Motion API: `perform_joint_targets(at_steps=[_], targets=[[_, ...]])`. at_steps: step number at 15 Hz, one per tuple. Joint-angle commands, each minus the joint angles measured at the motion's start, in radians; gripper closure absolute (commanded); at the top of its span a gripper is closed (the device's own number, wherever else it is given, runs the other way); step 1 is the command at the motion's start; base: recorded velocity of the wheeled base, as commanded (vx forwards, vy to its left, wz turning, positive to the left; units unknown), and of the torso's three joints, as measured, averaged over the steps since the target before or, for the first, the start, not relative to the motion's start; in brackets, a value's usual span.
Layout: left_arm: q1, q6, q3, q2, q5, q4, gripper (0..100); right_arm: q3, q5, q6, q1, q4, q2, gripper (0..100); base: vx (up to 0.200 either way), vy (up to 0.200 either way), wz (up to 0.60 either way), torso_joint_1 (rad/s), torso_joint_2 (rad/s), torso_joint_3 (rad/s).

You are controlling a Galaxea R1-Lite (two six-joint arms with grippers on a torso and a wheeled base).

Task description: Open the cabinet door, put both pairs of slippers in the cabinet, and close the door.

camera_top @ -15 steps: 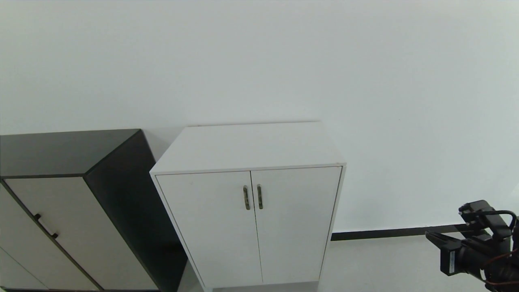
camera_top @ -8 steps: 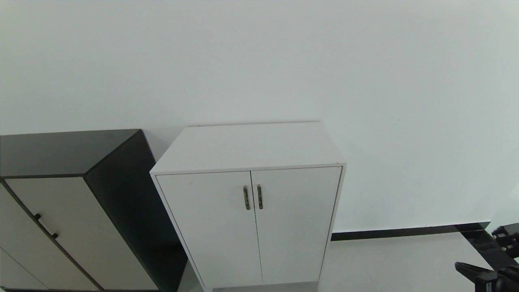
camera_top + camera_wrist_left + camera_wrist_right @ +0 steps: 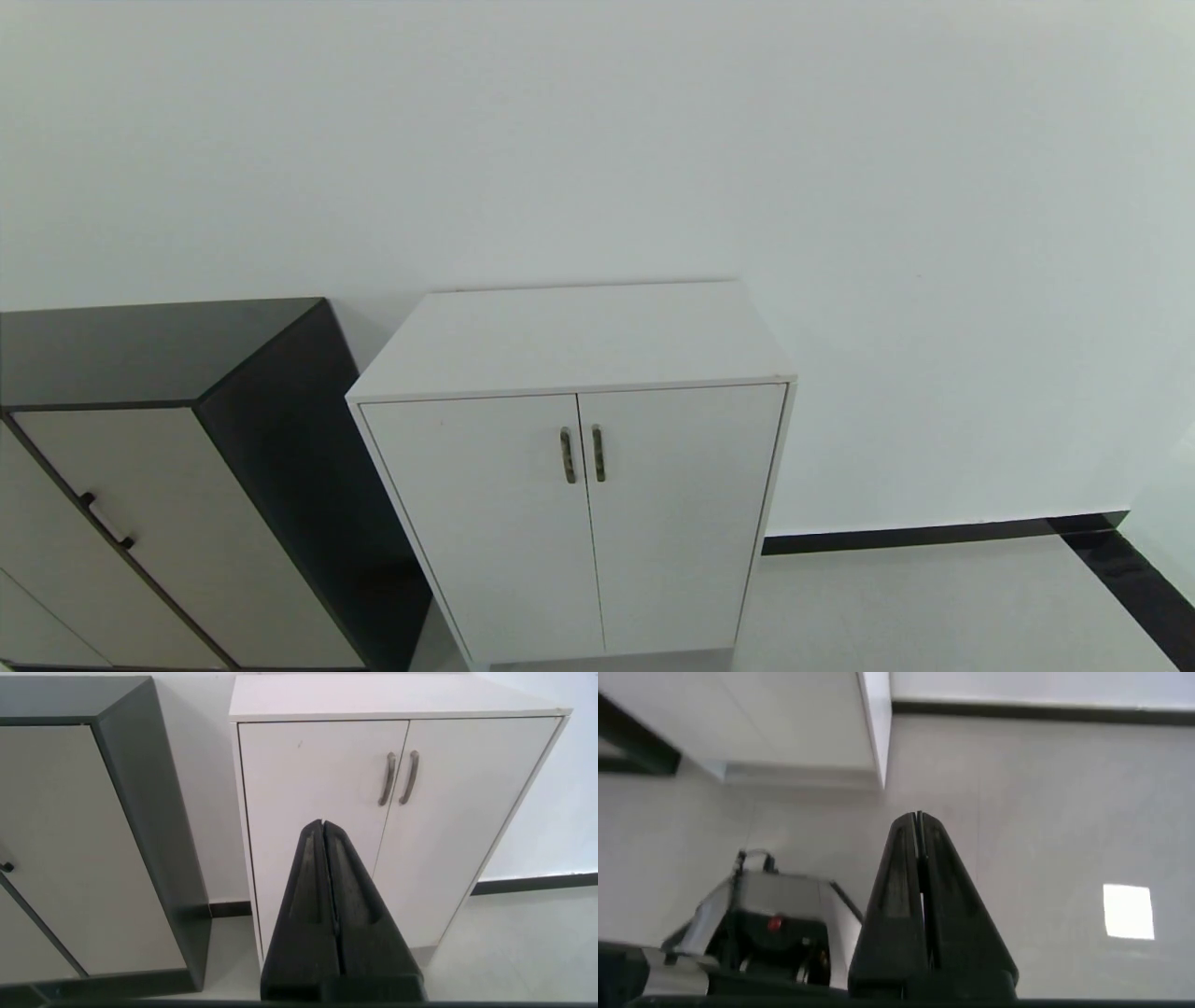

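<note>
Standing against the wall point(image 3: 597, 140), left to right: dark cabinet point(image 3: 140, 355), then white cabinet point(image 3: 579, 336), doors point(image 3: 485, 523) closed, handles point(image 3: 568, 455) side by side. Left gripper point(image 3: 324, 826), pressed together and empty, faces those doors; right gripper point(image 3: 918, 819), likewise pressed together, hangs over floor point(image 3: 1046, 812).

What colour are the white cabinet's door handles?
The handles are dull bronze-grey, clearest in the left wrist view.
</note>
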Motion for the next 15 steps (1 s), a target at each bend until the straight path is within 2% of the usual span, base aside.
perform_joint_targets(at_steps=[1, 4, 5, 10, 15], targets=[[0.0, 0.0, 0.0, 0.0, 0.0, 0.0, 100, -0.002, -0.002, -0.001, 0.004, 0.059, -0.181, 100, 0.0, 0.0, 0.0, 0.0, 0.0, 0.0], [0.0, 0.0, 0.0, 0.0, 0.0, 0.0, 100, 0.0, -0.002, 0.003, 0.004, 0.068, -0.222, 100, 0.0, 0.0, 0.0, 0.0, 0.0, 0.0], [0.0, 0.0, 0.0, 0.0, 0.0, 0.0, 100, 0.0, 0.0, 0.006, 0.01, 0.113, -0.273, 100, 0.0, 0.0, 0.0, 0.0, 0.0, 0.0], [0.0, 0.0, 0.0, 0.0, 0.0, 0.0, 100, 0.0, -0.033, 0.057, 0.012, 0.114, -0.392, 100, 0.0, 0.0, 0.0, 0.0, 0.0, 0.0], [0.0, 0.0, 0.0, 0.0, 0.0, -0.002, 100, 0.0, -0.039, 0.066, -0.062, 0.114, -0.573, 100, 0.0, 0.0, 0.0, 0.0, 0.0, 0.0]])
